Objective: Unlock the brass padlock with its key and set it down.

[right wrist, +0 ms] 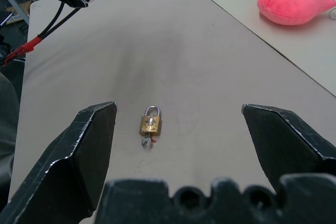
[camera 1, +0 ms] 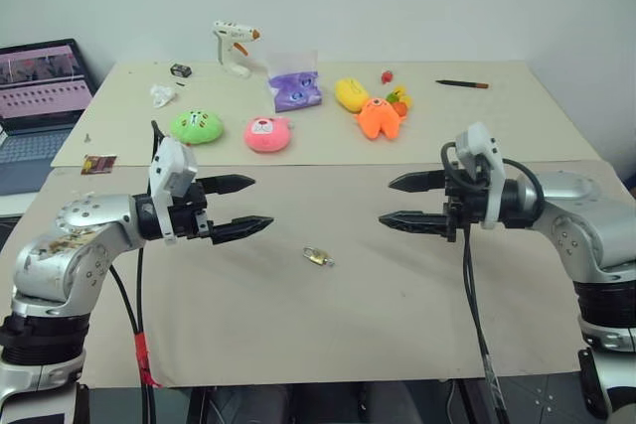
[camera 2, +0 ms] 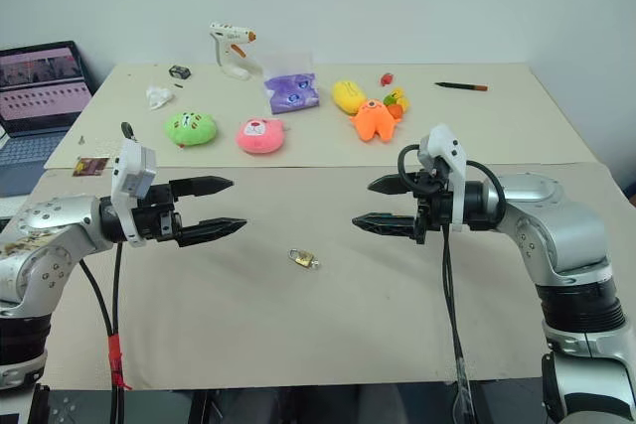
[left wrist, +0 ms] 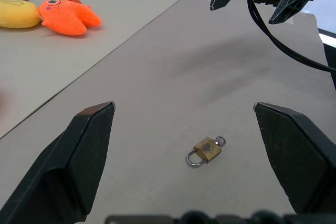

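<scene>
Nothing of the task looks done yet: the padlock (camera 1: pixel 318 257) lies flat on the table (camera 1: pixel 397 325), untouched, its silvery shackle apparently seated in the brass body. A small silvery piece at the bottom of the body, seen in both wrist views, is probably the key (right wrist: pixel 146 141) sitting in the keyhole, though it is too small to be sure. So turning the key, freeing the shackle and setting the lock down all seem to remain. The left claw (camera 1: pixel 238 206) hangs above the table with its two black fingers spread wide and nothing between them; the right claw (camera 1: pixel 407 201) does the same, also spread and empty. The two claws point toward each other across a gap, and the padlock lies on the table roughly midway between them, nearer the robot than either set of tips and below both. It touches neither claw. The plush toys (camera 1: pixel 266 133) sit well apart on the far half of the table.
</scene>
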Tool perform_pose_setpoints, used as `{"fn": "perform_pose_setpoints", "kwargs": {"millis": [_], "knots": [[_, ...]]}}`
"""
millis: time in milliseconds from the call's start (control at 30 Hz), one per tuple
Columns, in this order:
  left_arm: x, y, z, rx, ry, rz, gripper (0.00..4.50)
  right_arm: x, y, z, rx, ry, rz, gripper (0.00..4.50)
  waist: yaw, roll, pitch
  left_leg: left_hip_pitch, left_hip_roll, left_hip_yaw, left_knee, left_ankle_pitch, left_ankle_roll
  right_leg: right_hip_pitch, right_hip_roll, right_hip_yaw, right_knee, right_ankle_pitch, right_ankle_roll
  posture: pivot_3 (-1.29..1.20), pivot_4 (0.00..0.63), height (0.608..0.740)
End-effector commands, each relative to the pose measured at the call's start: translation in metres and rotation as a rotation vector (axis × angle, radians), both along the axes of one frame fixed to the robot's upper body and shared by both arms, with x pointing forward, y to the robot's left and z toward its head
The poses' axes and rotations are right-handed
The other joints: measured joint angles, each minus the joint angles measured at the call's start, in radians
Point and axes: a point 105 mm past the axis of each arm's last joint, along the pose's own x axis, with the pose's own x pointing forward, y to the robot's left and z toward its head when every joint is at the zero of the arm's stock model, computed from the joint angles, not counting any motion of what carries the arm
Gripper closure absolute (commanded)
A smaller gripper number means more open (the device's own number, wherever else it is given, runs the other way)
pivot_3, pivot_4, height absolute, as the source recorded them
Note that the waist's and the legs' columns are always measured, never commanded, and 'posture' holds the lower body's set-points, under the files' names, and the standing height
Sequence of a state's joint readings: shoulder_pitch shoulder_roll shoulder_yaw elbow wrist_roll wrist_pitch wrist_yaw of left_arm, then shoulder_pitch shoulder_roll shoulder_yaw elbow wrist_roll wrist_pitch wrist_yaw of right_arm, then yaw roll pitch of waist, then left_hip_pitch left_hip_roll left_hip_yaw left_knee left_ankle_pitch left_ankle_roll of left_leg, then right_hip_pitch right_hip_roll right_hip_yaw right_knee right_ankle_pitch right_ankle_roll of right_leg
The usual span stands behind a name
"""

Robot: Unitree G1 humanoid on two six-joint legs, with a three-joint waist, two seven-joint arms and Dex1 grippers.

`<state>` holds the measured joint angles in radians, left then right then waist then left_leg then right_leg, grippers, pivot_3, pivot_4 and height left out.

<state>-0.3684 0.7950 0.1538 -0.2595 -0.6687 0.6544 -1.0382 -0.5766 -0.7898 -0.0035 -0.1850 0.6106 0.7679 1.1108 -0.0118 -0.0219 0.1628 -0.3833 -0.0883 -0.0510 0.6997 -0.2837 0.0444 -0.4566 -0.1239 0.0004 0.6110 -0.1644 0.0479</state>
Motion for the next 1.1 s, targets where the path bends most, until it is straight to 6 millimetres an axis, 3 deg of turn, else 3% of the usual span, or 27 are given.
{"fn": "perform_pose_setpoints", "kwargs": {"millis": [33, 133, 300, 667, 867, 1100], "knots": [[0.002, 0.000, 0.017, -0.012, -0.087, 0.025, 0.00, -0.003, 0.005, 0.010, -0.005, -0.062, 0.039, 0.03, 0.000, 0.000, 0.000, 0.000, 0.000, 0.000, 0.000, 0.000, 0.000, 0.000, 0.000, 0.000, 0.000, 0.000, 0.000, 0.00, 0.150, 0.740], [0.009, -0.005, 0.016, 0.038, -0.157, 0.000, 0.00, -0.001, 0.006, 0.007, 0.008, -0.058, 0.015, 0.03, 0.000, 0.000, 0.000, 0.000, 0.000, 0.000, 0.000, 0.000, 0.000, 0.000, 0.000, 0.000, 0.000, 0.000, 0.000, 0.00, 0.150, 0.740], [0.006, -0.032, -0.014, 0.156, -0.179, -0.254, 0.00, -0.009, 0.008, 0.003, 0.023, -0.054, -0.029, 0.03, 0.005, 0.000, 0.000, 0.000, -0.001, 0.000, 0.000, 0.000, 0.000, 0.000, -0.001, 0.000, 0.000, 0.000, 0.000, 0.00, 0.150, 0.740], [0.031, -0.073, -0.062, 0.314, -0.156, -0.656, 0.00, -0.028, -0.009, -0.008, 0.059, -0.060, -0.229, 0.03, 0.022, 0.000, 0.000, -0.002, -0.001, 0.001, 0.003, -0.001, 0.002, 0.001, -0.001, -0.001, 0.000, 0.000, 0.000, 0.00, 0.150, 0.740], [0.046, -0.084, -0.077, 0.448, -0.216, -0.733, 0.00, -0.025, -0.022, -0.007, 0.054, -0.080, -0.314, 0.03, 0.017, 0.000, 0.000, -0.003, 0.000, 0.003, 0.005, -0.003, 0.005, 0.001, -0.001, -0.001, 0.000, 0.000, 0.000, 0.00, 0.150, 0.740], [0.049, -0.092, -0.089, 0.488, -0.252, -0.773, 0.00, -0.013, -0.035, -0.006, 0.047, -0.093, -0.413, 0.03, 0.019, -0.001, 0.000, -0.003, 0.000, 0.003, 0.007, -0.003, 0.007, 0.001, -0.001, -0.001, 0.000, 0.000, 0.001, 0.00, 0.150, 0.740]]}}
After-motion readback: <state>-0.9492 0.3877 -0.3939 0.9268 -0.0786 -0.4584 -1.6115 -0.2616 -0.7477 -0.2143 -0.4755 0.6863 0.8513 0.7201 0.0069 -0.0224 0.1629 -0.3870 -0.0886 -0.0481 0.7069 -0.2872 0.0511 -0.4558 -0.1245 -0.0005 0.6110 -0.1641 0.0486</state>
